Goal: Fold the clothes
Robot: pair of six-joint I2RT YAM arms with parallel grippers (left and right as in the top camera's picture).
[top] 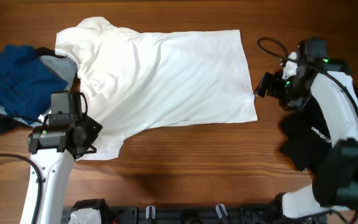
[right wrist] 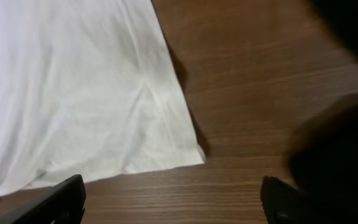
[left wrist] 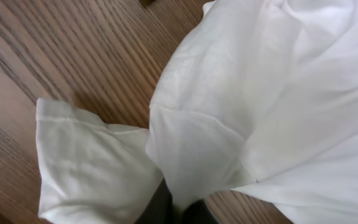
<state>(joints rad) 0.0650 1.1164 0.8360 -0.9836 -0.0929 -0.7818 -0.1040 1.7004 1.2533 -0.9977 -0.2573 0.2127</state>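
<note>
Overhead view: a large white short-sleeved fabric T-shirt (top: pixel 160 74) lies spread on the brown wooden table (top: pixel 185 155), between the two arms.
Left gripper (left wrist: pixel 178 210): narrow; its dark fingers (left wrist: pixel 157 208) pinch a fold of the white T-shirt beside the sleeve.
Right gripper (right wrist: pixel 169 202): wide apart and holding nothing; the hem corner of the T-shirt lies just in front of it.
Crumpled blue garment (top: pixel 11 81): near the left gripper, on its outer side.
Black garment (top: pixel 303 137): under the right arm, behind the right gripper.

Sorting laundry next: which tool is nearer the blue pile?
Left. The left tool pinches the white T-shirt beside the blue pile; the right tool is beyond the shirt's opposite edge.
</note>
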